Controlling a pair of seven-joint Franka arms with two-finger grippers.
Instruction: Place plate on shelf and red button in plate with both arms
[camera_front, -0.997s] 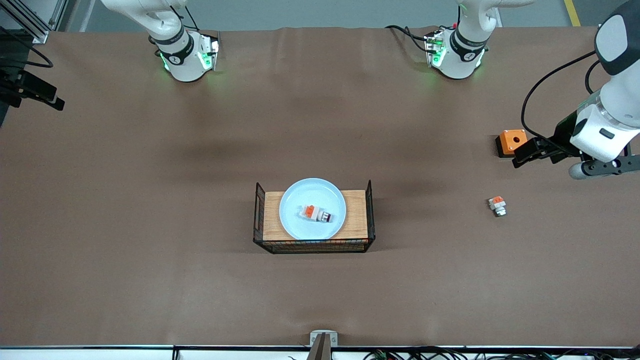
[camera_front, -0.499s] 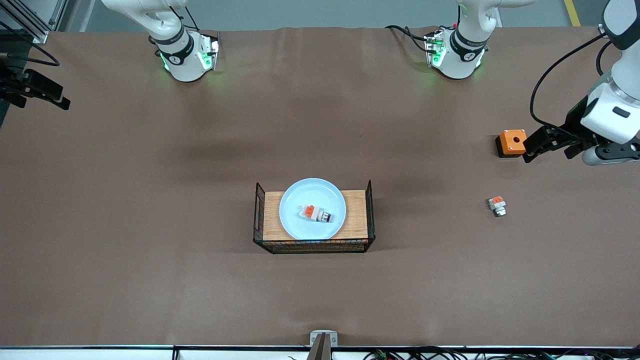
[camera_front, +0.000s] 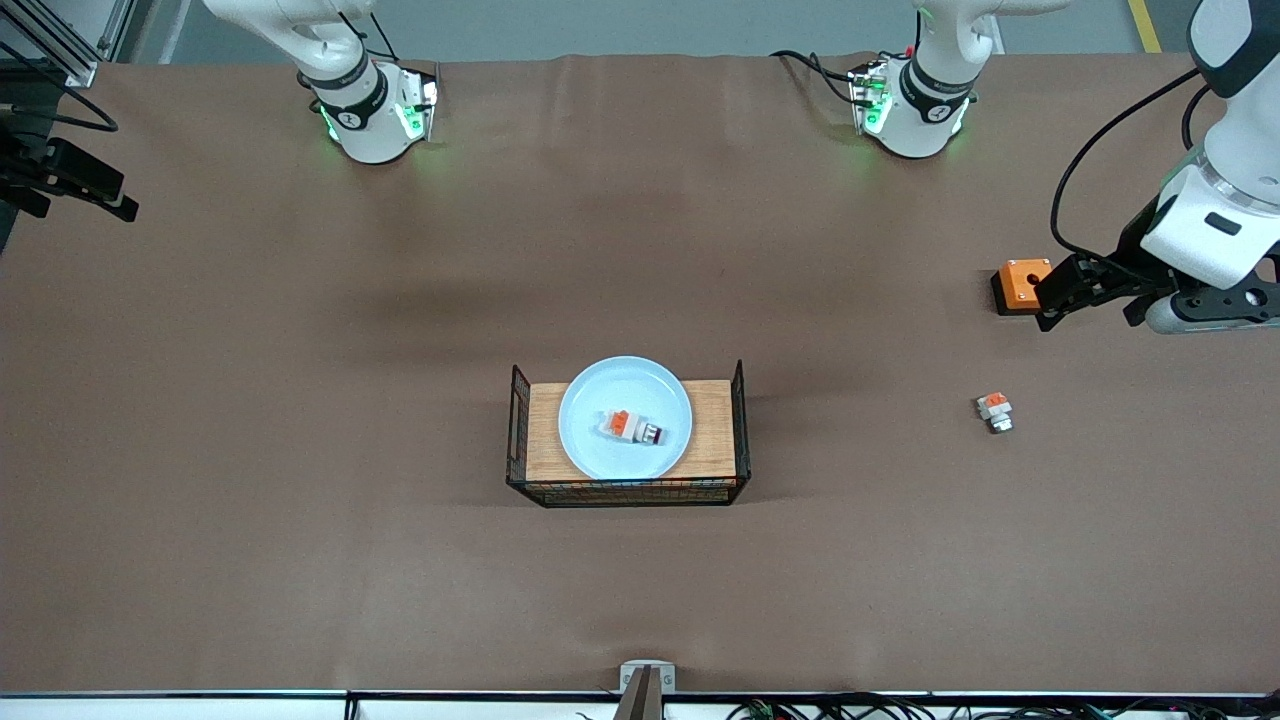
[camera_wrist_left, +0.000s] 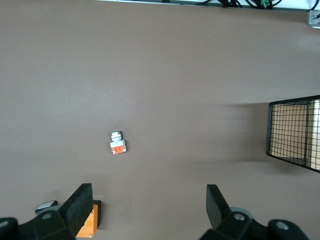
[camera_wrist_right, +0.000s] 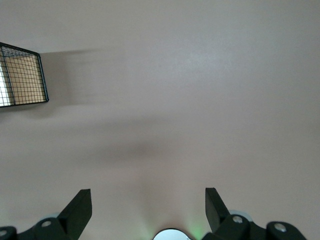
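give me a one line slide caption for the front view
Red button lies on the plate in the wooden tray; open left gripper over the orange box.

Both arms hang raised, left gripper (camera_front: 1090, 295) and right gripper (camera_wrist_right: 148, 207) with jaws spread wide, holding nothing.
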